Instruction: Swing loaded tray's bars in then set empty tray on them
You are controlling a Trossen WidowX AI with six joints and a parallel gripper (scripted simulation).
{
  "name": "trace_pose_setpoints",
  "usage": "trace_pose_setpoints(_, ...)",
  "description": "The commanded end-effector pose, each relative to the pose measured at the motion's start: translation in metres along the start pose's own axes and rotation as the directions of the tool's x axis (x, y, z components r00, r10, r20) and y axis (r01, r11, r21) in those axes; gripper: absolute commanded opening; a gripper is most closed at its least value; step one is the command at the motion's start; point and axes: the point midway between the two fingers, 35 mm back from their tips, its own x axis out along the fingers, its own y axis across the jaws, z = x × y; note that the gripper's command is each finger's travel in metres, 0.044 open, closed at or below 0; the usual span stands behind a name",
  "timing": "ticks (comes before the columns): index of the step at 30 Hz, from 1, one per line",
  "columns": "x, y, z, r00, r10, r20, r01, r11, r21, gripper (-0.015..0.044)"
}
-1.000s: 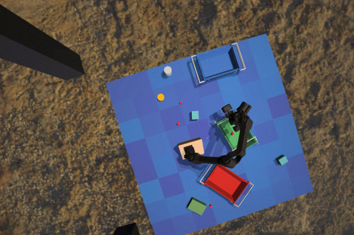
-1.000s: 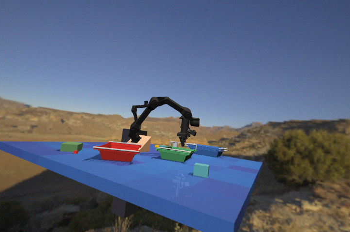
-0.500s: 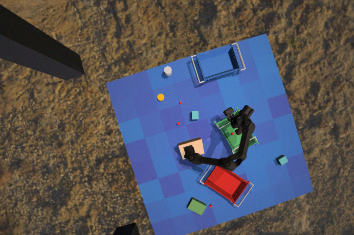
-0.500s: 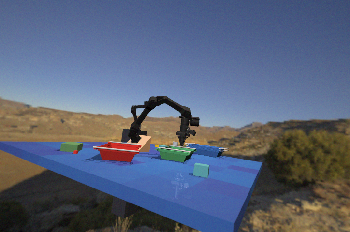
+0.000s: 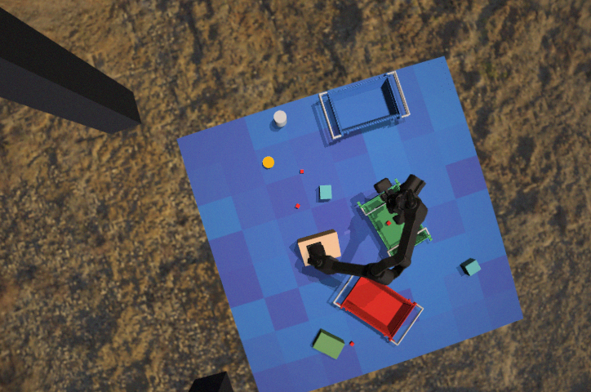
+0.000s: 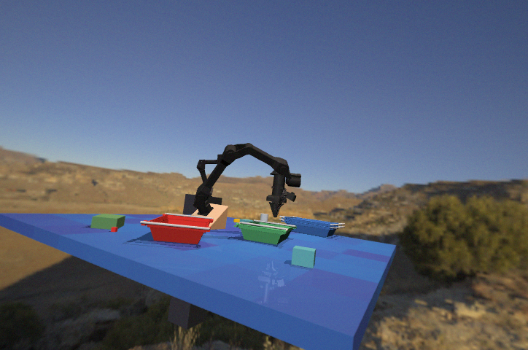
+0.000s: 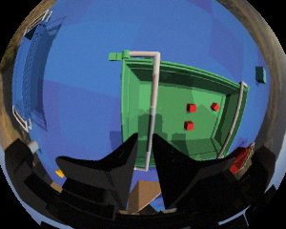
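The green tray (image 5: 394, 238) (image 6: 265, 235) (image 7: 172, 95) stands upright with three small red blocks (image 7: 191, 108) on its floor. One wire bar (image 7: 154, 91) runs across its top, inward of the near end wall. The other bar (image 7: 236, 112) also lies inward, near the far end. My gripper (image 6: 275, 215) (image 7: 145, 136) points down over the near end, its fingers slightly apart. The near bar passes between or just under the tips, not visibly squeezed. The empty red tray (image 5: 375, 302) (image 6: 178, 232) and empty blue tray (image 5: 363, 106) (image 6: 310, 227) have bars outside their ends.
The arm's base stands by a tan block (image 5: 333, 245) (image 6: 219, 217). A green block (image 5: 328, 344) (image 6: 106, 221) lies beyond the red tray. Teal blocks (image 5: 325, 192) (image 5: 470, 267), a white cylinder (image 5: 279, 118), an orange disc (image 5: 268, 162) and loose red cubes (image 5: 297, 206) are around.
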Motion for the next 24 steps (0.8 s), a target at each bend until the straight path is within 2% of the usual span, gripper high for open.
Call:
trace_pose_setpoints(1,0.0000,0.0003,0.0003,1.000,0.000,0.002,0.000,1.000,-0.001,0.0080)
trace_pose_setpoints(9,0.0000,0.0003,0.0003,1.000,0.000,0.002,0.000,1.000,-0.001,0.0080)
trace_pose_setpoints(12,0.0000,0.0003,0.0003,1.000,0.000,0.002,0.000,1.000,-0.001,0.0001)
trace_pose_setpoints(24,-0.0001,0.0001,0.0000,1.000,0.000,0.000,0.000,1.000,0.000,0.0000)
